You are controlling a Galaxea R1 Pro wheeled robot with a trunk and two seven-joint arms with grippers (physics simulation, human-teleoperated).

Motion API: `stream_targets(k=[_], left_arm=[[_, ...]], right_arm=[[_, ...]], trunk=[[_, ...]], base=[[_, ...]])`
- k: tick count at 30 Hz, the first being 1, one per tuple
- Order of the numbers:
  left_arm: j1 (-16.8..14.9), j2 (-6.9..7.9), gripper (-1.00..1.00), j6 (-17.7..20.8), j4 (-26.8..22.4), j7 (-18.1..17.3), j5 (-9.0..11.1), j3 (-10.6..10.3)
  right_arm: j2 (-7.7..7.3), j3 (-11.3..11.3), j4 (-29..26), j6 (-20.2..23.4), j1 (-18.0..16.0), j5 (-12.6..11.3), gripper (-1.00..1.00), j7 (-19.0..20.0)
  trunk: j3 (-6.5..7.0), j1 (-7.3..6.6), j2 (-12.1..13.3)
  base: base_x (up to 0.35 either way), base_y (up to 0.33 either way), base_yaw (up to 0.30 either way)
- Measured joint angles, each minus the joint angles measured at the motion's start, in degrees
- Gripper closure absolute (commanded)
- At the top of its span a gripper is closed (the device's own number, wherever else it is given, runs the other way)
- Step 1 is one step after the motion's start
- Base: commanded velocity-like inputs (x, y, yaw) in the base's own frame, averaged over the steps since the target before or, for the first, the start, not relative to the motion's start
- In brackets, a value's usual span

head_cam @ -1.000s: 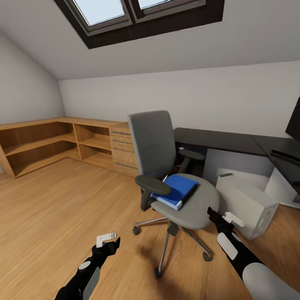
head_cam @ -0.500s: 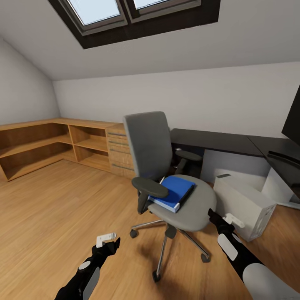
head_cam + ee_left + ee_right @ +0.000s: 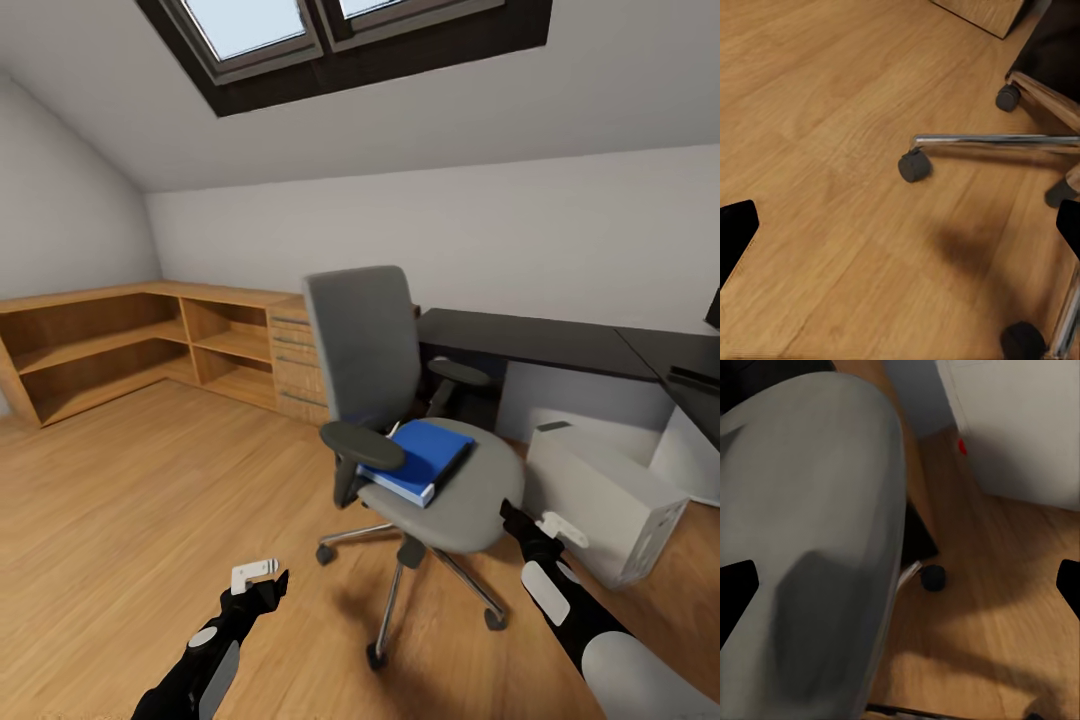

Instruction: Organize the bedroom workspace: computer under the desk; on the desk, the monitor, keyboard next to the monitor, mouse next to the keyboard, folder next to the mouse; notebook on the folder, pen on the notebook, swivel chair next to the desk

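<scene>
The swivel chair [image 3: 367, 340] stands mid-room on the wood floor, its seat toward me. The blue folder [image 3: 420, 456] lies flat on the grey seat. The light grey computer [image 3: 600, 495] sits on the floor to the chair's right, in front of the black-topped desk [image 3: 535, 338]. A black sliver of the monitor [image 3: 714, 310] shows at the right edge. My left gripper [image 3: 268, 580] hangs open low over the floor, left of the chair's chrome base [image 3: 990, 139]. My right gripper [image 3: 508, 512] is open beside the seat's front edge [image 3: 810, 510], near the computer [image 3: 1020, 427].
Light-wood open shelves [image 3: 110, 345] and a wooden drawer unit [image 3: 293, 362] line the left and back walls. Chair casters [image 3: 915, 166] spread across the floor between my arms. A sloped ceiling with a skylight [image 3: 260, 20] is overhead.
The whole picture swung slightly left, then back right, so the camera moved. The monitor slid almost past the right edge. Both arms keep their pose; the folder stays on the seat.
</scene>
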Motion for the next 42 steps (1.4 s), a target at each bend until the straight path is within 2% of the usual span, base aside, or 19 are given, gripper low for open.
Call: stream_targets(k=[15, 20, 25, 42], left_arm=[[0.0, 0.0, -1.0, 0.0, 0.39, 0.0, -0.04, 0.0], [-0.01, -0.03, -1.0, -0.01, 0.42, 0.0, -0.06, -0.01], [-0.02, -0.08, -1.0, -0.02, 0.45, 0.0, -0.09, -0.01], [-0.03, -0.1, -1.0, -0.02, 0.42, -0.08, -0.09, -0.02]], right_arm=[[-0.03, -0.05, 0.01, -2.15, 0.01, -0.09, -1.0, 0.04], [-0.03, -0.04, -0.55, -1.5, 0.01, -0.07, -1.0, 0.03], [-0.03, 0.06, -1.96, 1.36, 0.03, -0.1, -1.0, 0.1], [-0.01, 0.28, 0.1, 1.38, 0.07, -0.57, -1.0, 0.11]], trunk=[[-0.54, 0.0, 0.0], [-0.72, 0.0, 0.0], [-0.8, 0.0, 0.0], [-0.82, 0.02, 0.01]], base=[[0.0, 0.0, 0.223], [0.0, 0.0, 0.145], [-0.002, 0.0, 0.036], [-0.173, 0.0, 0.001]])
